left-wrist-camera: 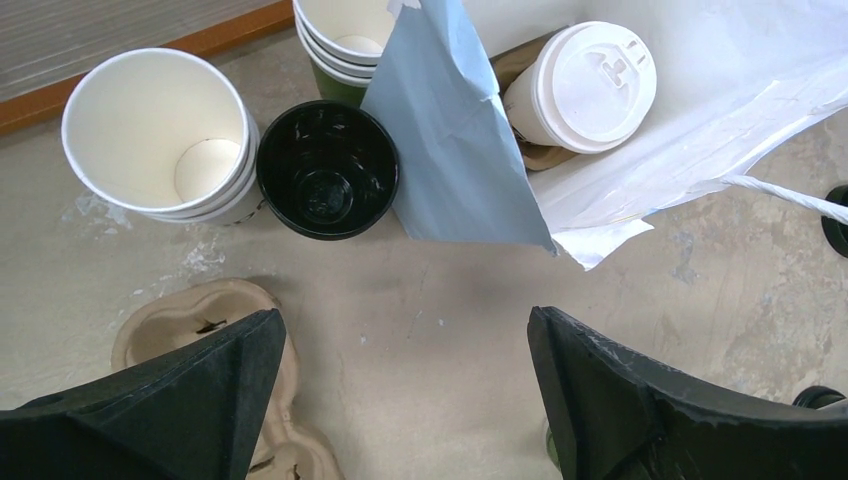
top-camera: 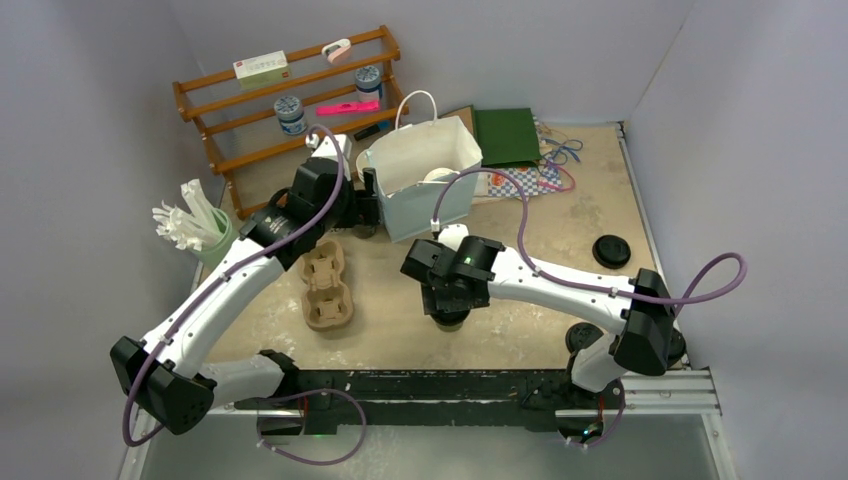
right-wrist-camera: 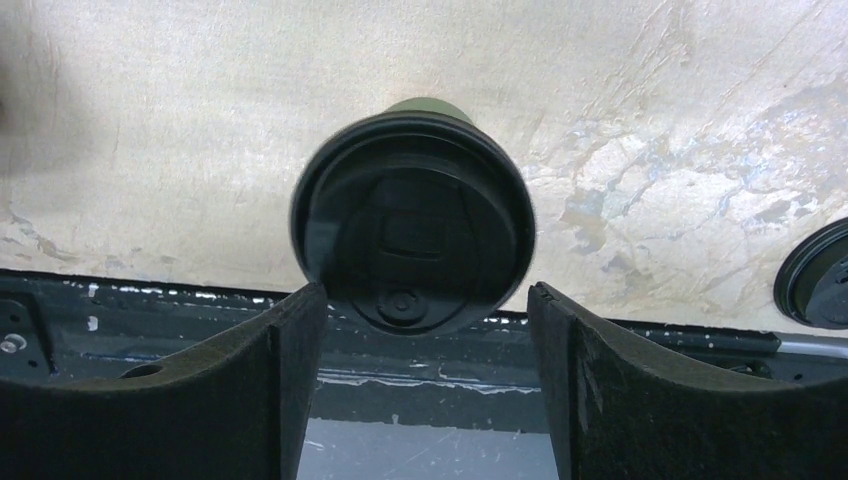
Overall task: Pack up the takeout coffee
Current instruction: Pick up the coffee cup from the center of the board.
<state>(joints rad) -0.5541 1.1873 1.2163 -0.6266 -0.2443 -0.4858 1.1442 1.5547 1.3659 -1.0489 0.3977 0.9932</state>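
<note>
Fingers of the right gripper (right-wrist-camera: 425, 292) stood spread wide and held nothing, one on each side of the black-lidded cup (right-wrist-camera: 415, 230). The spread looked meant to straddle the cup before closing on it. The cup stood upright on the table (top-camera: 560, 215) close to the near edge, directly under the gripper, with its lid snapped on. In the right wrist view the lid filled most of the gap between the fingers. Its rim seemed to meet the tip of the left-hand finger, though real contact could not be told. A sliver of olive cup wall showed beyond the lid. A spare lid (top-camera: 612, 250) lay off to the right, well apart.

The left gripper (left-wrist-camera: 405, 320) was also spread and empty. It hovered low beside the left wall of the white paper bag (top-camera: 425, 195), probably placed there to steady the bag for loading. Ahead of its fingers lay bare table, then a black lidless cup (left-wrist-camera: 328, 170) touching a stack of cream cups (left-wrist-camera: 155, 130). The bag stood just to their right.

The white-lidded cup (left-wrist-camera: 590, 85) sat upright inside the bag, nestled in something brown, so that one looked packed. An empty pulp carrier (top-camera: 326, 288) lay on the table between the arms, near the left gripper. The bag stood behind the black-lidded cup and apart from it, so that cup had yet to be lifted in.
</note>
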